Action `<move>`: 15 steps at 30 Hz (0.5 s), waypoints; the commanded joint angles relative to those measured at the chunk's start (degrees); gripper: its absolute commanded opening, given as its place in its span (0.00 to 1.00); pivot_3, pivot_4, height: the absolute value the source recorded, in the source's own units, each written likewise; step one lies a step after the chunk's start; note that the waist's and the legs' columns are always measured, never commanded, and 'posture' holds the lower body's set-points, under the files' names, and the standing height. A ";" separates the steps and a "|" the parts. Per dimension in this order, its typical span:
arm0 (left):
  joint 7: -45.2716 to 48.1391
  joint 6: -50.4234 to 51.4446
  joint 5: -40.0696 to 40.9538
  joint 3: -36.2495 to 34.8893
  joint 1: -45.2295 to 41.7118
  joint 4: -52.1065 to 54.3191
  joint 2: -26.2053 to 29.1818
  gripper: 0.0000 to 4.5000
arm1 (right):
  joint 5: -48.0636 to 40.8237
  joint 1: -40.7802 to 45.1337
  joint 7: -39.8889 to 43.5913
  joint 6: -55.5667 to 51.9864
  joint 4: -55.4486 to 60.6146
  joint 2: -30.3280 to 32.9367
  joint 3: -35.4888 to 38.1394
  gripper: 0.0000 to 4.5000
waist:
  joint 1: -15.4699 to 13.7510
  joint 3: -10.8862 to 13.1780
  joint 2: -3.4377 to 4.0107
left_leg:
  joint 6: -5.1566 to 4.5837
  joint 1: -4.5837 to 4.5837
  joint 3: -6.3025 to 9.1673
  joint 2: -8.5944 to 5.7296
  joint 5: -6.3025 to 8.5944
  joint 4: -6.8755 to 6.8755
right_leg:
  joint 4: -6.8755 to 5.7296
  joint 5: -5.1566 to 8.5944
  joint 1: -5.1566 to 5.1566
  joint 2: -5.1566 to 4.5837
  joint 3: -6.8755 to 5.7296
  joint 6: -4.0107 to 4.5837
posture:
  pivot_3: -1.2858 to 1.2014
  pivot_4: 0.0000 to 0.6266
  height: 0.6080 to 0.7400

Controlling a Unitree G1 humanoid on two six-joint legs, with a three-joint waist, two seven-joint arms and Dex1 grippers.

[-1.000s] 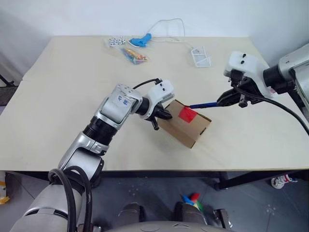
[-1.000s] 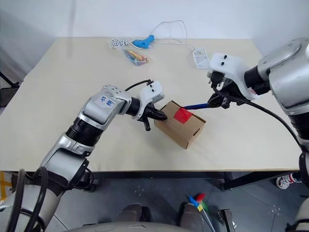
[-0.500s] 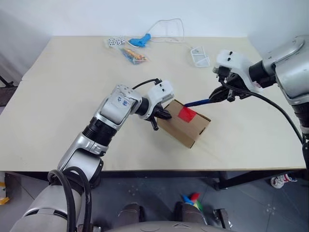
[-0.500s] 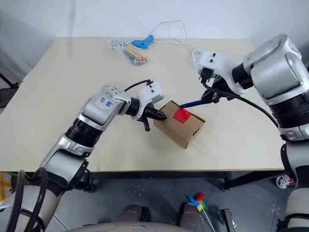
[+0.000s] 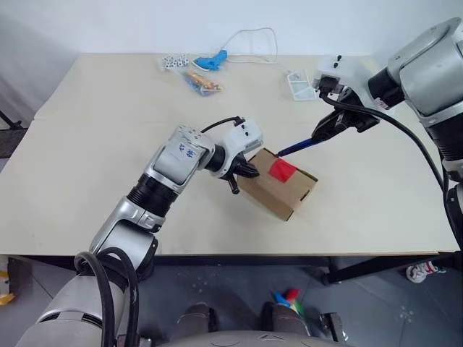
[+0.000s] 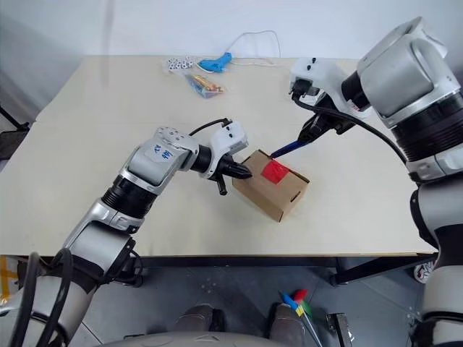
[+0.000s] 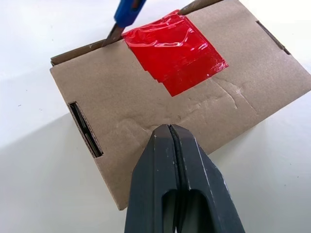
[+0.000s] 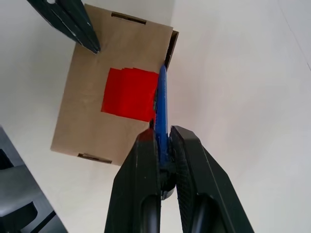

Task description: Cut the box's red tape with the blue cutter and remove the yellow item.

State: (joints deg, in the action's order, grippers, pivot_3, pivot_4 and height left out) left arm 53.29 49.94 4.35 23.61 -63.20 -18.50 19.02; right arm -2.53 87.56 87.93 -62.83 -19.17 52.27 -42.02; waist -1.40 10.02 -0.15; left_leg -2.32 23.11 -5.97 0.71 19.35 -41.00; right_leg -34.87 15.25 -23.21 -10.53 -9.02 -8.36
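The box point(image 5: 278, 189), brown cardboard, lies closed at the table's middle with the red tape point(image 5: 281, 170) across its top. My left gripper point(image 5: 248, 172) is shut, its tips point(image 7: 168, 132) resting on the box's top near the left edge. My right gripper point(image 5: 323, 133) is shut on the blue cutter point(image 5: 295, 149), which slants down to the box's far edge. The cutter's tip point(image 7: 125, 17) sits right at the tape's far corner. The right wrist view looks down the cutter point(image 8: 162, 104) onto the tape point(image 8: 129, 94). The yellow item is on the floor at the left.
At the table's far side lie a light-blue corded gun-shaped tool point(image 5: 209, 61), a packet of colourful sticks point(image 5: 200, 83), some small dice-like pieces point(image 5: 173, 63) and a small white wire tray point(image 5: 300, 84). Bare tabletop point(image 5: 94, 137) surrounds the box.
My right arm has swung up and inward, carrying the gripper a little farther back and left; the cutter's tip stays at the box's far edge. The left gripper and box have not moved.
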 commanded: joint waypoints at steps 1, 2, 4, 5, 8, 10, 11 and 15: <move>-2.26 2.07 -3.61 3.67 2.07 -3.99 -0.25 0.00 | -3.00 1.51 4.57 -0.68 3.35 2.76 -1.26 0.02 | 0.03 0.00 0.00 | 0.00 0.00 0.00 0.00 0.00 0.00 | 0.00 0.00 0.00 0.00 0.00 0.00 | 0.52 0.24 1.00; -2.38 2.21 -3.75 3.78 2.07 -4.11 -0.30 0.00 | -3.56 1.09 4.57 -0.61 4.26 3.53 -1.92 0.02 | 0.04 0.00 0.01 | 0.00 0.00 -0.01 0.01 0.00 0.01 | 0.01 0.00 -0.01 0.00 0.01 0.00 | 0.52 0.24 1.00; -2.53 2.36 -3.95 3.89 2.09 -4.22 -0.38 0.00 | -4.00 0.35 4.57 -0.34 5.52 4.63 -2.97 0.02 | 0.02 0.00 0.01 | 0.01 0.00 0.00 0.01 0.01 0.00 | 0.00 0.00 -0.01 0.00 0.00 0.00 | 0.52 0.24 1.00; -2.54 2.38 -3.98 3.90 2.09 -4.24 -0.40 0.00 | -3.94 -0.08 4.57 -0.13 5.84 4.95 -3.36 0.02 | 0.01 -0.01 0.01 | 0.01 0.00 0.00 0.01 0.01 0.00 | 0.00 0.00 -0.01 0.00 0.00 0.00 | 0.52 0.24 1.00; -2.54 2.45 -4.01 3.90 2.02 -4.27 -0.44 0.00 | -3.43 -0.97 4.57 0.52 6.10 5.43 -4.15 0.02 | 0.00 -0.01 0.01 | 0.02 0.00 0.00 0.01 0.01 0.00 | 0.00 0.00 0.00 0.00 -0.01 0.00 | 0.52 0.24 1.00; -2.55 2.51 -4.02 3.86 2.01 -4.22 -0.36 0.00 | -3.37 -1.42 4.57 0.88 6.48 5.93 -4.59 0.02 | -0.01 -0.01 0.01 | 0.02 0.00 0.01 0.01 0.01 0.00 | 0.00 0.00 0.00 0.00 -0.01 0.00 | 0.52 0.24 1.00; -2.58 2.56 -4.02 3.80 2.02 -4.20 -0.32 0.00 | -3.52 -1.69 4.57 0.99 6.78 6.24 -4.85 0.02 | -0.03 -0.01 0.01 | 0.01 0.00 0.01 0.01 0.01 0.00 | 0.00 0.00 0.00 0.00 -0.01 0.00 | 0.52 0.24 1.00; -2.73 2.66 -3.97 3.66 2.02 -4.15 -0.36 0.00 | -3.08 -2.38 4.56 0.99 6.32 5.37 -4.80 0.02 | 0.00 -0.01 0.01 | 0.02 0.00 0.01 0.02 0.01 0.00 | 0.00 0.00 0.00 0.00 -0.01 0.00 | 0.52 0.24 1.00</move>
State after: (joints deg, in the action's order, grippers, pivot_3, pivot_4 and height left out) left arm 53.04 50.16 4.07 23.63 -63.38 -18.73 18.76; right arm -5.21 85.70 87.98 -61.54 -13.56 57.56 -46.04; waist -1.40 10.01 -0.13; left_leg -2.31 23.11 -5.97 0.72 19.37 -40.99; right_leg -34.86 15.25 -23.21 -10.53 -9.03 -8.36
